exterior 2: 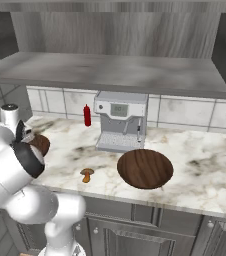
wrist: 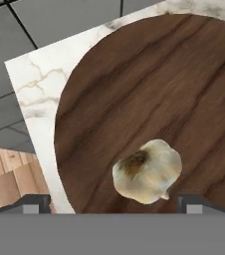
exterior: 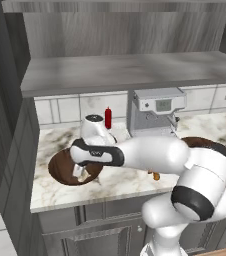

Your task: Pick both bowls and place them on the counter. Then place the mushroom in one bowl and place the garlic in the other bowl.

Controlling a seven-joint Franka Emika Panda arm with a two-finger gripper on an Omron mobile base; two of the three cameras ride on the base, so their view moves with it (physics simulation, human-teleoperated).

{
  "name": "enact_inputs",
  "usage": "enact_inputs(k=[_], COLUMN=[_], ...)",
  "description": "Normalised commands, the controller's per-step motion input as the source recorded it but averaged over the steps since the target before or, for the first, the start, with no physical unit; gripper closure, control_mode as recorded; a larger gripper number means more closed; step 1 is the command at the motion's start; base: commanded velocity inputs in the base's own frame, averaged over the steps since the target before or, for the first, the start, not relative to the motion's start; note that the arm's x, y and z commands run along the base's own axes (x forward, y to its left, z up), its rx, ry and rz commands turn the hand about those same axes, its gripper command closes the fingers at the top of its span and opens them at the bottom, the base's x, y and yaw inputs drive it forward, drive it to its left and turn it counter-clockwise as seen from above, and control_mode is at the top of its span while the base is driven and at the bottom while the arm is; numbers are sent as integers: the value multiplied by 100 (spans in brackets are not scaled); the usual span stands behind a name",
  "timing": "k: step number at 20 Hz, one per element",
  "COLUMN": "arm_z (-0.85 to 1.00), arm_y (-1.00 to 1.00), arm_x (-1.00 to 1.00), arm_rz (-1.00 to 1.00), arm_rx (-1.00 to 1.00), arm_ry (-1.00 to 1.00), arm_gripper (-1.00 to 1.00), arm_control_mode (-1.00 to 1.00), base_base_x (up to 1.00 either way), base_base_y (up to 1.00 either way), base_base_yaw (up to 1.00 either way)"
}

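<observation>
Claw (wrist: 112,204) is hanging w/ its two tips spread wide apart, gripping nothing, right over the left wooden bowl (exterior: 65,169), which is sitting near the left end of the marble worktop (exterior: 115,185). Garlic bulb (wrist: 147,171) is lying inside that bowl, on the wood between the two tips but not touching either as far as the hand view shows. Second wooden bowl (exterior 2: 145,168) is resting on the worktop well to the right, near the front edge, in front of the silver coffee machine (exterior 2: 120,125). Mushroom (exterior 2: 87,174) is lying on bare marble between the 2 bowls, just left of the right-hand one, apart from both. Red bottle (exterior 2: 87,115) is standing upright at the far tiled wall, left of the coffee machine.
</observation>
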Motion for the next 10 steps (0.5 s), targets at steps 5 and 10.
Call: enact_inputs(k=[5,10], arm_z=[20,34], arm_y=[-73,-70], arm_x=[-56,-57], arm_rz=[-14,-17], arm_rx=[8,8], arm_ry=[-5,-10], arm_gripper=[-100,-100], arm_control_mode=[-100,-100], base_base_x=[0,0], base_base_y=[0,0], base_base_yaw=[0,0])
